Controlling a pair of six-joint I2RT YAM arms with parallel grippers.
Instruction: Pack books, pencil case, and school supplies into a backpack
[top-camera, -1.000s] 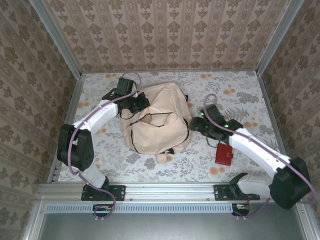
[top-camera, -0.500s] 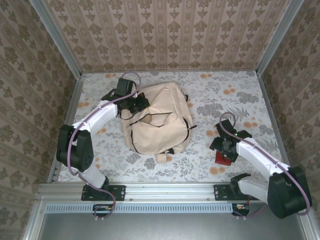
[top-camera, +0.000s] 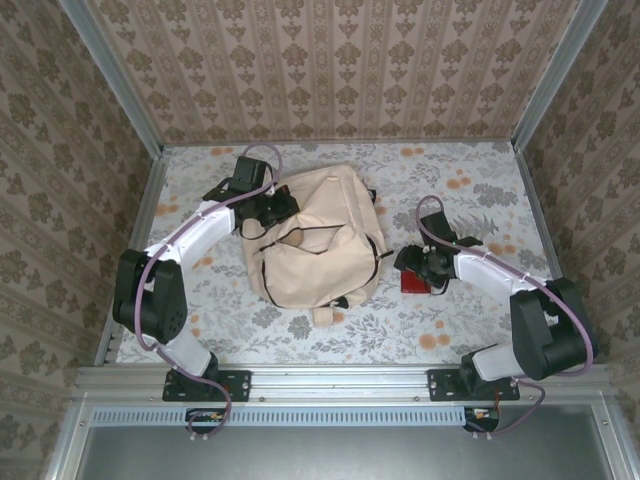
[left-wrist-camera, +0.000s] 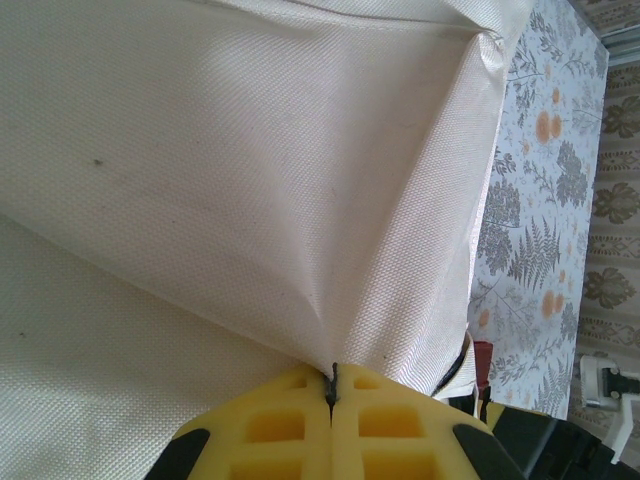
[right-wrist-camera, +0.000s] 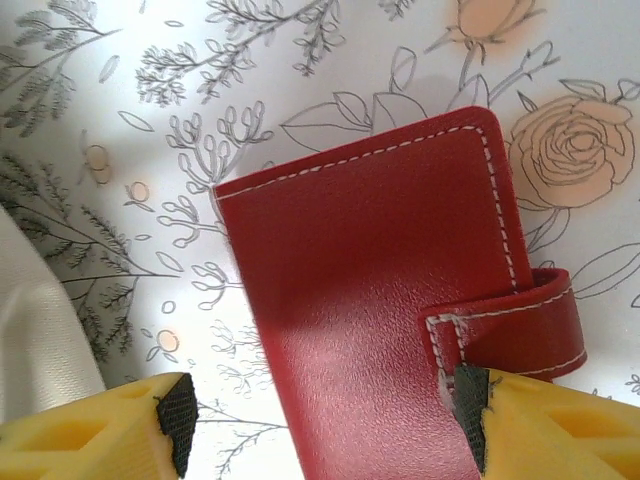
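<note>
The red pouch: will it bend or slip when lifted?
The red pouch looks like stitched leather lying flat, so probably fairly stiff, unlikely to roll. Its smooth, slightly shiny cover might slip between the pads of the right end effector.

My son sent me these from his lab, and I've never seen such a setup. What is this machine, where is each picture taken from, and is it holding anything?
These are two robot arms bolted at the near edge of a table covered in floral cloth. The wide picture comes from a camera above and behind them. The two close-ups come from a camera on each wrist. On the table lie a cream backpack and a small red pouch. The left gripper is shut, pinching the backpack's fabric. The right gripper is open above the pouch, its yellow fingers apart, holding nothing.
</note>
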